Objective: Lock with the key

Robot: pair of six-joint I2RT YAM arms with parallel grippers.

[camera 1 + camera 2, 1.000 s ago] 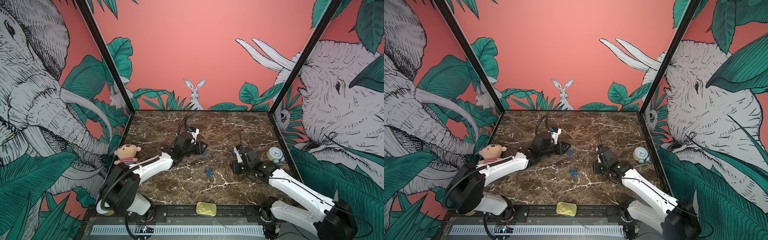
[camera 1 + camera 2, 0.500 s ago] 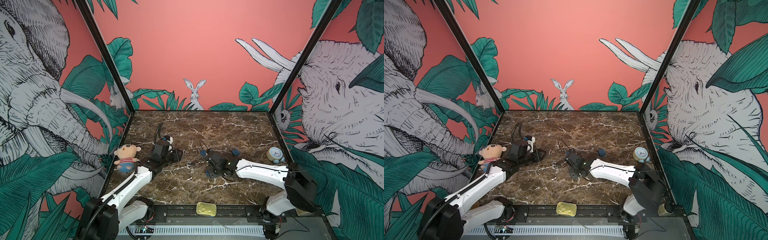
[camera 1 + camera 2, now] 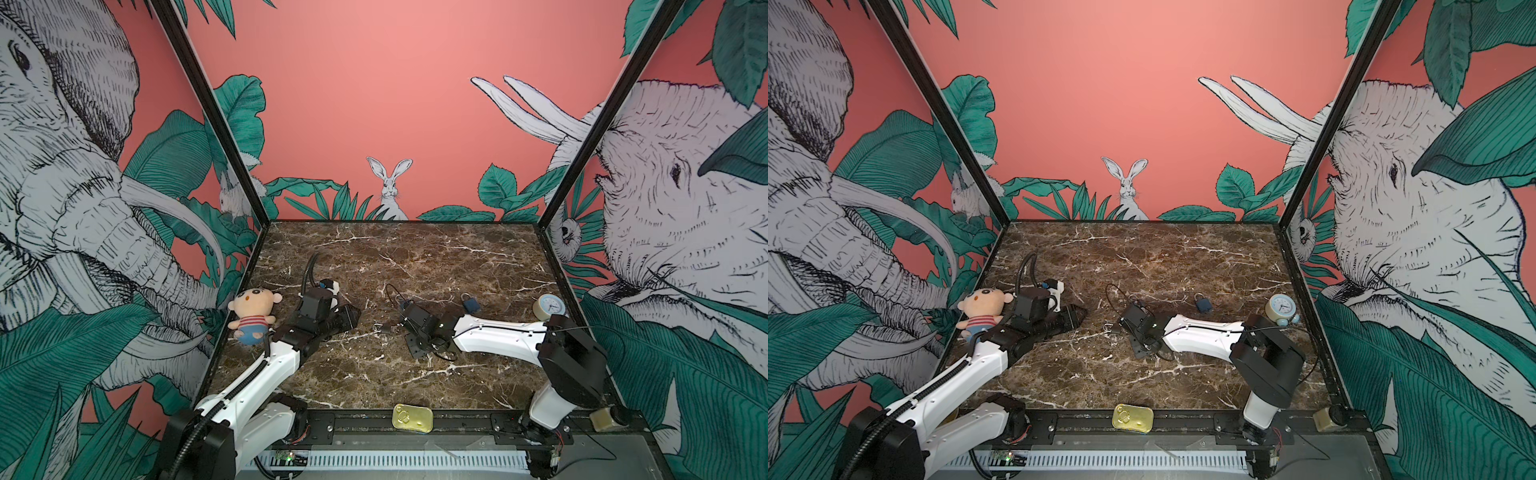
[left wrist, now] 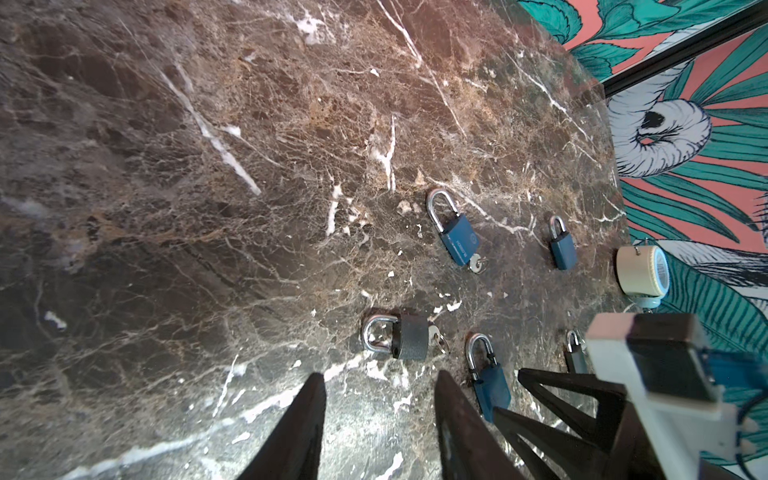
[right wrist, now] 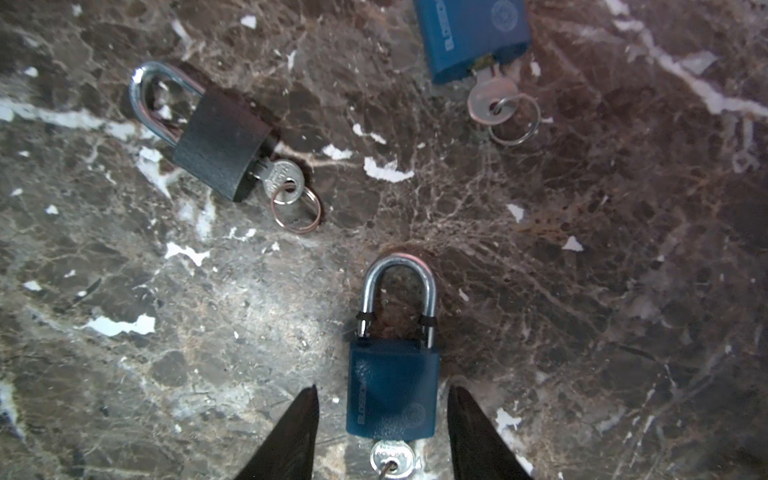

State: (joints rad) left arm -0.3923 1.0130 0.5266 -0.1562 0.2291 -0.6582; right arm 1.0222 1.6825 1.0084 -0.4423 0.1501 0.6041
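Two open grippers, one loose padlock

Right gripper point(image 5: 384, 401) stands open, its jaws either side of a blue padlock point(image 5: 392, 382) without touching it; the key point(image 5: 392, 457) sits in its base, nearest the wrist; whether the shackle point(image 5: 399, 270) is latched I cannot tell. On the table point(image 3: 415, 257) in a top view, a grey padlock point(image 3: 384, 328) with its own key lies at ten o'clock from that gripper; a second blue padlock point(image 3: 471, 304) lies at twelve o'clock. Left gripper point(image 4: 380, 390) is open and empty, just short of the grey padlock. Risk: these jaws would likely close on the body, not the key; unbraced on the smooth table, the padlock may spin with the key, or skid away.
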